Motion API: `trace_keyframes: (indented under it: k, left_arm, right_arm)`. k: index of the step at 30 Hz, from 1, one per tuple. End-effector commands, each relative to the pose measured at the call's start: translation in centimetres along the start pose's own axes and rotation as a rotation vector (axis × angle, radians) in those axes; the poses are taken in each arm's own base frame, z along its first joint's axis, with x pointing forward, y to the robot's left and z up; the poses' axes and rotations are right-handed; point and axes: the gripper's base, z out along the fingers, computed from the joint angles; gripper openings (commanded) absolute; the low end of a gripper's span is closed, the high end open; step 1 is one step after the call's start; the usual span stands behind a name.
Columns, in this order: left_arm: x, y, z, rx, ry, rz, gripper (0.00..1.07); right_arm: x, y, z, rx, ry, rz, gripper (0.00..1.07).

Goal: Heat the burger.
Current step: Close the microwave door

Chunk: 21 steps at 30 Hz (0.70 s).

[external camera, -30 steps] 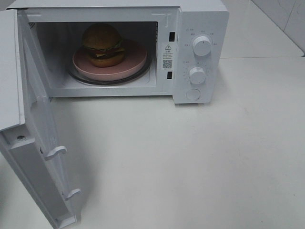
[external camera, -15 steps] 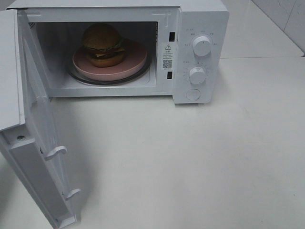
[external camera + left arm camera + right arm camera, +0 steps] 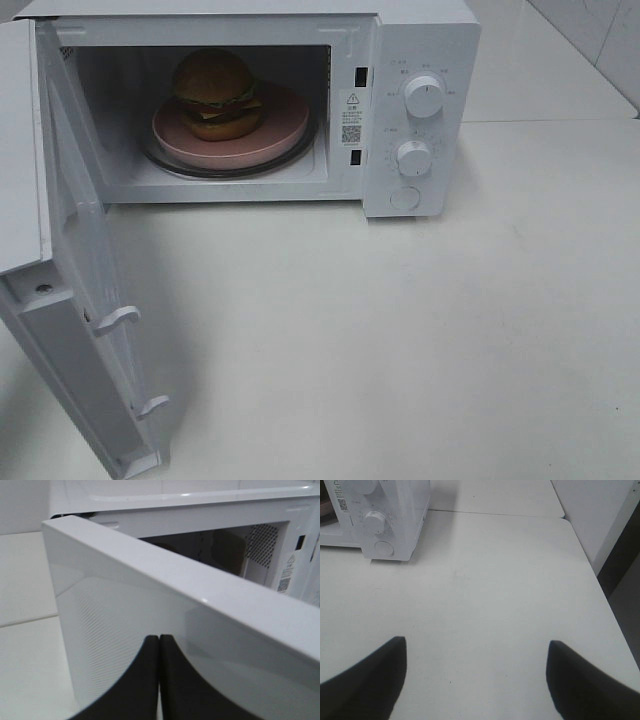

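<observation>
The burger [image 3: 214, 93] sits on a pink round plate [image 3: 275, 135] inside the open white microwave [image 3: 420, 40], on its glass turntable. The microwave door [image 3: 75, 300] is swung wide toward the front left. Neither arm shows in the exterior high view. In the left wrist view my left gripper [image 3: 159, 642] is shut with nothing in it, its tips right at the outer face of the door [image 3: 150, 605]. My right gripper [image 3: 475, 652] stands open and empty over bare table, well to the right of the microwave [image 3: 390, 510].
Two white knobs [image 3: 424, 97] and a round button [image 3: 405, 198] are on the microwave's right panel. The white table [image 3: 400, 330] stretches in front and to the right; its right edge [image 3: 600, 580] drops off beside a wall.
</observation>
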Motion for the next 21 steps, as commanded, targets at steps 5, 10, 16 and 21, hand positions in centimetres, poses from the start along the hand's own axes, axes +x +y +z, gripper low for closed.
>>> trace_keyframes:
  k: [5, 10, 16, 21]
  left_arm:
    - [0.8, -0.2, 1.8, 0.08, -0.017, -0.081, 0.0]
    - [0.9, -0.4, 3.2, 0.154, 0.01, -0.091, 0.0]
    - [0.2, -0.1, 4.1, 0.16, -0.006, -0.104, 0.0]
    - [-0.3, 0.1, 4.4, 0.158, -0.016, -0.117, 0.0]
  right_arm:
    - [0.1, 0.0, -0.3, 0.0, -0.035, 0.0, 0.73]
    - [0.1, 0.0, -0.3, 0.0, -0.035, 0.0, 0.73]
    - [0.1, 0.0, -0.3, 0.0, -0.035, 0.0, 0.73]
    - [0.1, 0.0, -0.3, -0.001, -0.035, -0.001, 0.73]
